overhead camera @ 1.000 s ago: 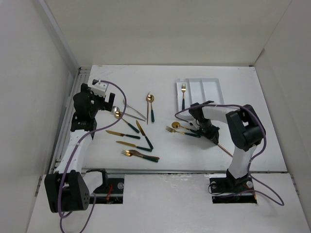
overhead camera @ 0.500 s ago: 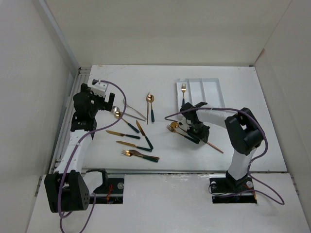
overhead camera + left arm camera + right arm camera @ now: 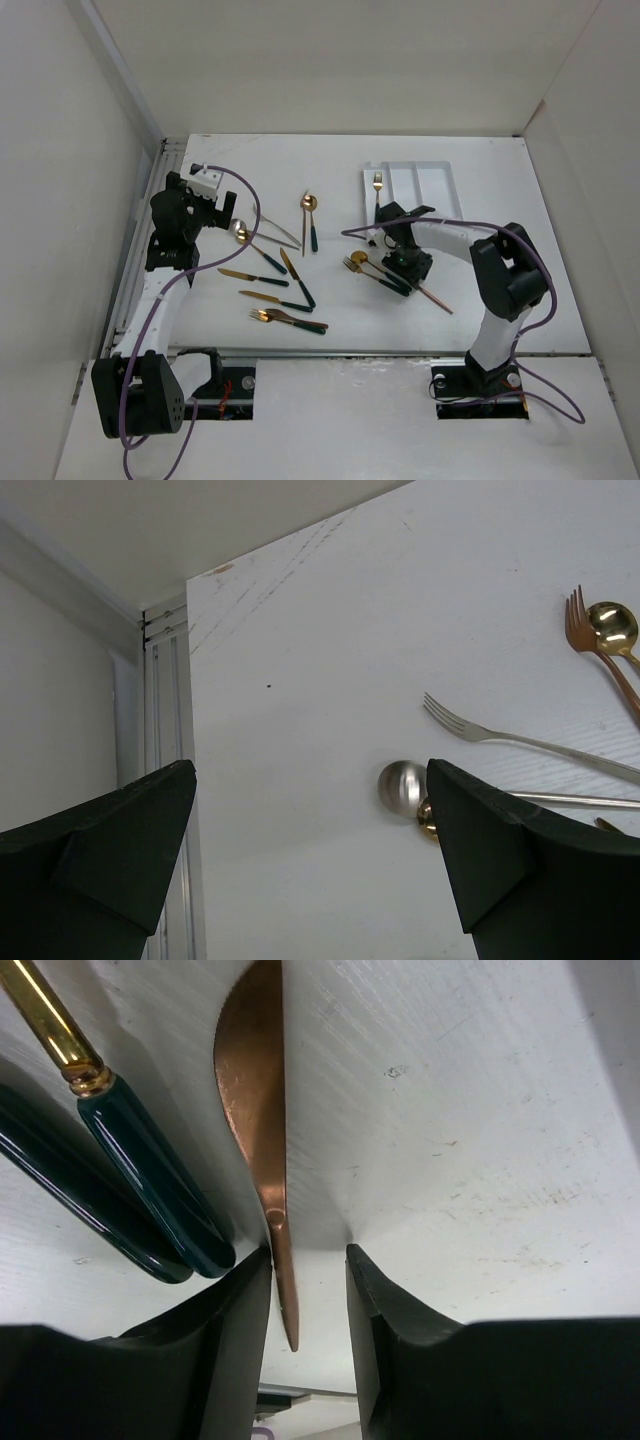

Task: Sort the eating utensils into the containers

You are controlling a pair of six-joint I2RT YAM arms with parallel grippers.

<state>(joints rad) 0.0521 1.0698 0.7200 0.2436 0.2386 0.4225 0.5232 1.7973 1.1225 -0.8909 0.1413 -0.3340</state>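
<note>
Right wrist view: you see the right end effector [image 3: 308,1258] low over the table [image 3: 480,1110], fingers [image 3: 385,1320] slightly apart. The copper knife [image 3: 258,1090] sits in the gap, close against the finger at frame left and clear of the other. Two dark green handles [image 3: 150,1170] lie just beside it at left. In the top external view this is at frame centre, below the white tray [image 3: 440,190], whose leftmost compartment holds one fork [image 3: 377,190]. The other utensils [image 3: 298,280] lie at centre left. The left end effector [image 3: 310,800] stands wide apart, gripping nothing
</note>
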